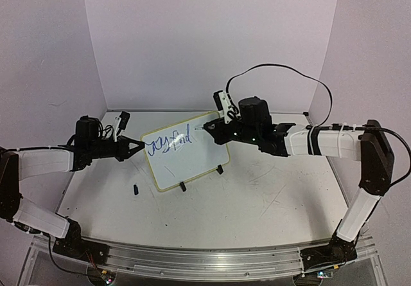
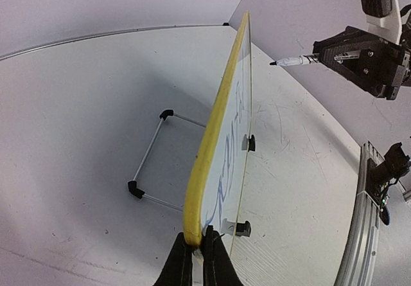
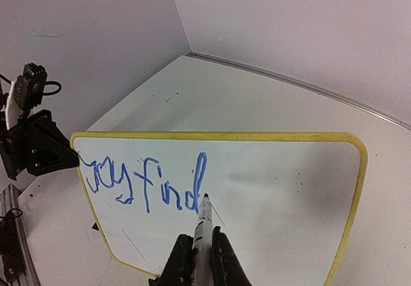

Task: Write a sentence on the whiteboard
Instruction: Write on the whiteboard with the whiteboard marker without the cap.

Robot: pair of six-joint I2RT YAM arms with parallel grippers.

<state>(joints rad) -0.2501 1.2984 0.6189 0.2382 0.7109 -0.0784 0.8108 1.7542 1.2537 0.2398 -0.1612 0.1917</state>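
Observation:
The whiteboard point(image 1: 189, 157) stands tilted on two black clip feet, yellow-framed, with blue writing along its top. My left gripper point(image 1: 137, 146) is shut on the board's left edge; the left wrist view shows both fingers pinching the yellow frame point(image 2: 215, 132) at the gripper point(image 2: 198, 247). My right gripper point(image 1: 215, 126) is shut on a white marker point(image 3: 202, 225), seen from above the gripper point(image 3: 203, 254). The marker's black tip points at the whiteboard point(image 3: 276, 189) just right of the last blue letter. In the left wrist view the marker point(image 2: 292, 60) sits a short gap off the surface.
A small black piece point(image 1: 137, 188) lies on the table left of the board's near foot point(image 1: 183, 186). A wire stand point(image 2: 151, 164) props the board from behind. Walls close in the back and sides; a metal rail point(image 1: 192, 260) runs along the front.

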